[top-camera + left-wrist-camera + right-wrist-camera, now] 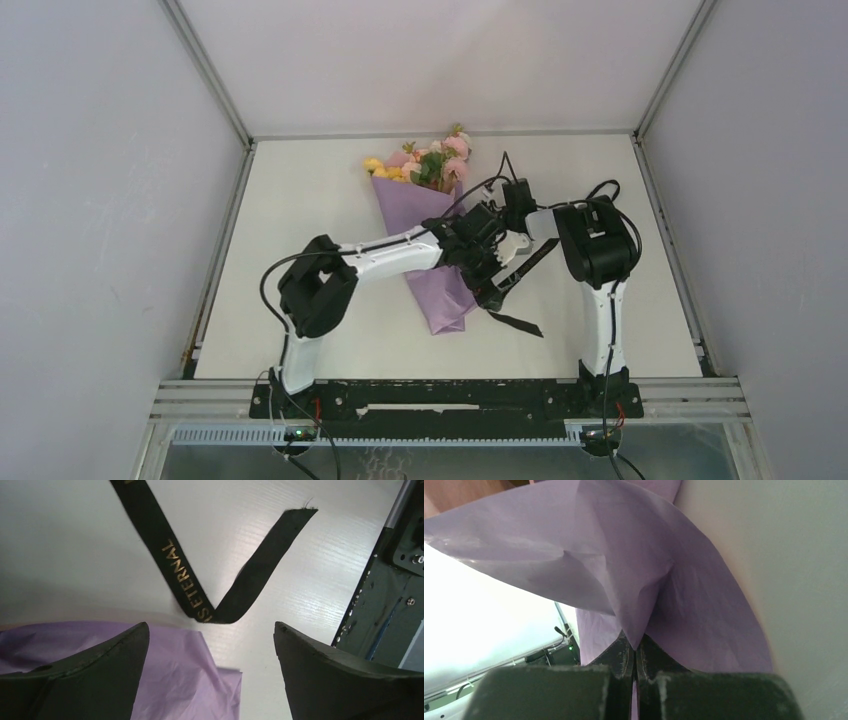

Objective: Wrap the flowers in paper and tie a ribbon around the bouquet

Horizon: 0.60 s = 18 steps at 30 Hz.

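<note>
The bouquet lies on the table with its flowers at the far end and the purple paper wrapped round the stems as a cone. Both arms meet over the cone's right side. My right gripper is shut on a pinched fold of the paper. My left gripper hangs open over the cone's near corner, holding nothing. The black ribbon with gold lettering lies folded in a V on the table just beyond the left fingers, its frayed end loose. From above, the ribbon trails to the right of the cone's tip.
White walls close in the table on three sides. The dark base rail with both arm mounts runs along the near edge, and its metal frame shows close on the right in the left wrist view. Black cables loop above the right wrist.
</note>
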Tool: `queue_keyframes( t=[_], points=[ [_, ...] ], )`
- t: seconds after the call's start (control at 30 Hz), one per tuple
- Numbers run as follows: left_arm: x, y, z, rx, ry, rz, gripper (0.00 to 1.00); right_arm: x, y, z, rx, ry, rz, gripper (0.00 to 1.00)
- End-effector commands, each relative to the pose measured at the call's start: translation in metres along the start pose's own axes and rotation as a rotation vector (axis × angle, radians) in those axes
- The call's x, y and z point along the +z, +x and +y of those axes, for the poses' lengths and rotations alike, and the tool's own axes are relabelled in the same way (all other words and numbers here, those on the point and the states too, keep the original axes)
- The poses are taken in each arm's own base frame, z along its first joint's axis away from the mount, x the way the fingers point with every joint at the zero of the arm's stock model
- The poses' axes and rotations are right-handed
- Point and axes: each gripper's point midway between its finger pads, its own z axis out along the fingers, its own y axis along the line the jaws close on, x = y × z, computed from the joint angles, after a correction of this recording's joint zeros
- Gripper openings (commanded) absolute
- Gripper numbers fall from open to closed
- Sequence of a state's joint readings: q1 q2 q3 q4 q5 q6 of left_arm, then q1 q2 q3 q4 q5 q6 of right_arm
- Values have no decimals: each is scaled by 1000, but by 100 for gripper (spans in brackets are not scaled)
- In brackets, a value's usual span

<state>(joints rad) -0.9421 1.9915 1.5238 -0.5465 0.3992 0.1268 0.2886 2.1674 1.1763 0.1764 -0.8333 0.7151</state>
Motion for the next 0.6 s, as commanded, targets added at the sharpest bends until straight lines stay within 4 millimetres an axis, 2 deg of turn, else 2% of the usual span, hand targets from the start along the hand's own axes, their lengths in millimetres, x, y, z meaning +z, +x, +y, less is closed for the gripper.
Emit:
queue_keyframes(
  t=[0.0,0.1,0.17,0.3,0.43,0.5,0.53,0.57],
  points=[
    [19,-16,-2,-33,-46,-69,99,-5,-6,-7,-41,23,9,0],
    [32,-8,16,-43,-144,-50,99,-8,-10,-5,-60,33,6,0],
    [41,6,21,-61,-176,-9,96,-9,-10,-2,-73,36,6,0],
    [54,44,17,-55,-199,97,88,-14,-14,5,-104,45,-2,0],
    [54,62,17,-51,-227,174,81,-18,-15,11,-117,61,-2,0],
    [56,71,20,-57,-236,209,74,-20,-17,15,-127,61,-9,0],
    [58,75,18,-59,-223,228,67,-21,-16,15,-130,64,-9,0],
    [60,77,15,-56,-204,241,54,-22,-17,16,-131,67,-12,0]
  ],
)
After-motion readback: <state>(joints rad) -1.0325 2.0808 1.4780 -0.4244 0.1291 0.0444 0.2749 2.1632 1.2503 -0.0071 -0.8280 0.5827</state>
